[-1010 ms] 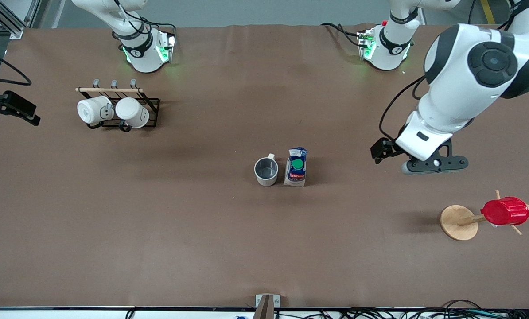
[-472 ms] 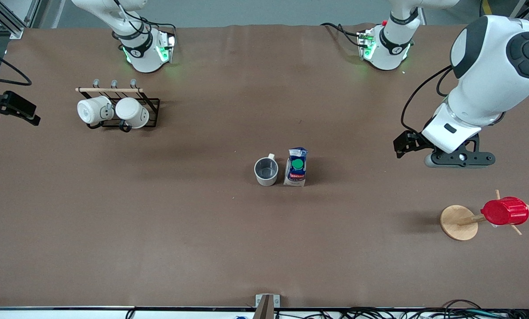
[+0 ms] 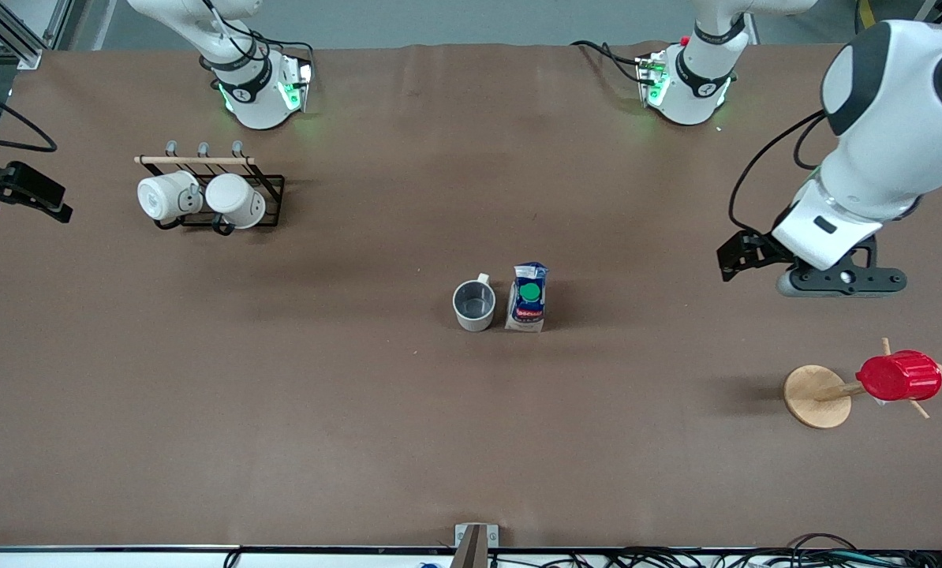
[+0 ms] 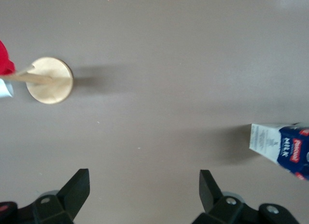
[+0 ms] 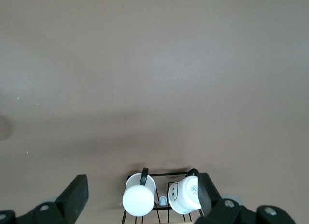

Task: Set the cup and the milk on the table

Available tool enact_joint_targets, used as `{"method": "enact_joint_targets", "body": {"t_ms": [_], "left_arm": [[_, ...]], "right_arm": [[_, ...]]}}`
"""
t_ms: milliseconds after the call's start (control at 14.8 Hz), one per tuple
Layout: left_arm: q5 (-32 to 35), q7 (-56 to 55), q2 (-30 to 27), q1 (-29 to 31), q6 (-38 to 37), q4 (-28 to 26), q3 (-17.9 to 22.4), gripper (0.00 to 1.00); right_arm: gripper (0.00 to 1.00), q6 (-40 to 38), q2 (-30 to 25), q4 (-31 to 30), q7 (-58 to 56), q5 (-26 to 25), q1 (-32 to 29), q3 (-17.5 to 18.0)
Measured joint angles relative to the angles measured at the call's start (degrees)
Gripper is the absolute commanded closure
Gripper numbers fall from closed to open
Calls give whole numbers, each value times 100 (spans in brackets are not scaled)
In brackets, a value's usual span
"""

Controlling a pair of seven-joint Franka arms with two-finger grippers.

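The left gripper [image 3: 838, 280], fingers apart and empty, has drifted farther from the milk [image 3: 528, 297] and cup [image 3: 473, 305]. The right gripper [image 5: 140, 197], fingers apart, waits over the table [image 3: 360, 410].

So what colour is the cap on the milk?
Green, a round cap atop the milk; clearest in the front view.

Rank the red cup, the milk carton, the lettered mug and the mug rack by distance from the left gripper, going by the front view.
From the left gripper, open over the table:
1. Red cup, on its wooden stand at the left arm's end.
2. Milk carton, mid-table.
3. Lettered mug, beside the carton, toward the right arm's end.
4. Mug rack, near the right arm's base.
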Motion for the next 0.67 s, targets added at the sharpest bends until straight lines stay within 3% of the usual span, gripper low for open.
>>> {"method": "enact_joint_targets", "body": {"t_ms": [674], "left_arm": [[0, 388, -56, 405, -162, -22, 4, 0]], "right_arm": [[0, -7, 0, 0, 1, 0, 0, 0]]}}
